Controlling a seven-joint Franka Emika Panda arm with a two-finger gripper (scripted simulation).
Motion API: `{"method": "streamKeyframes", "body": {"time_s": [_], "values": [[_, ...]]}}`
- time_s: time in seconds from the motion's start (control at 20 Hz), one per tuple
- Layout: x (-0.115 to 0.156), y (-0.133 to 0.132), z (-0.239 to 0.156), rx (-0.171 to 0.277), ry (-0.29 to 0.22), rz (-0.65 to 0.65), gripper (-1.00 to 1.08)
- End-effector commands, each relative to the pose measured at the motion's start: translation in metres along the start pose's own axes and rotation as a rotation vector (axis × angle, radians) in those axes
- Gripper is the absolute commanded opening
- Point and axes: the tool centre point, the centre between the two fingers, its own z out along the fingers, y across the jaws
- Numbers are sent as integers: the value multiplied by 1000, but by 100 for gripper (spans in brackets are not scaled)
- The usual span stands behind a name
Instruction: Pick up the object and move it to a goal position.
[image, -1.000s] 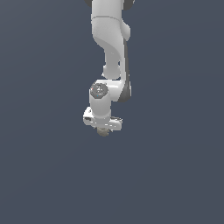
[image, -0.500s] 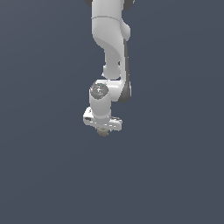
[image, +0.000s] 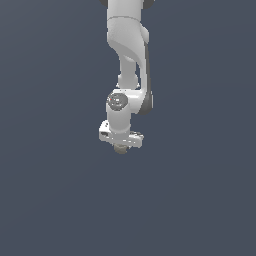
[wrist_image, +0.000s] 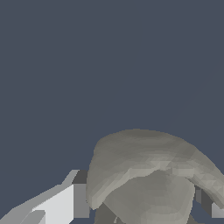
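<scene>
Looking at the exterior view, you've got the white arm (image: 129, 50) coming down from the top edge, roughly centred, with the gripper (image: 121, 146) pointing down at mid-frame. The object (image: 120, 149), a small grey-tan lump, sits right under the gripper body, tucked between the fingers, only its lower part showing below them. The wrist view confirms it: the object (wrist_image: 151, 175) fills the lower part of the picture, knobbly and rounded, with a white-and-grey finger (wrist_image: 59, 203) tight against one flank and a sliver of the other finger (wrist_image: 209, 203) just showing on the opposite flank. So read the gripper as pinched onto the object, fingers pressed in on both sides. You can't tell from either view whether the object touches the surface beneath or hangs above it; the backdrop is one flat slate-grey field with no shadow or edge to judge by. Room to move: you have open grey on the exterior view's left, on the exterior view's right, and below the gripper, all the way to the frame edges. The only occupied strip is the arm's own column above the gripper. No goal marker shows up in either view.
</scene>
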Motion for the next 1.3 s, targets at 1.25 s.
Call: {"method": "streamKeyframes", "body": {"time_s": [1.25], "values": [[-135, -174, -48, 0, 0, -1, -100]]}}
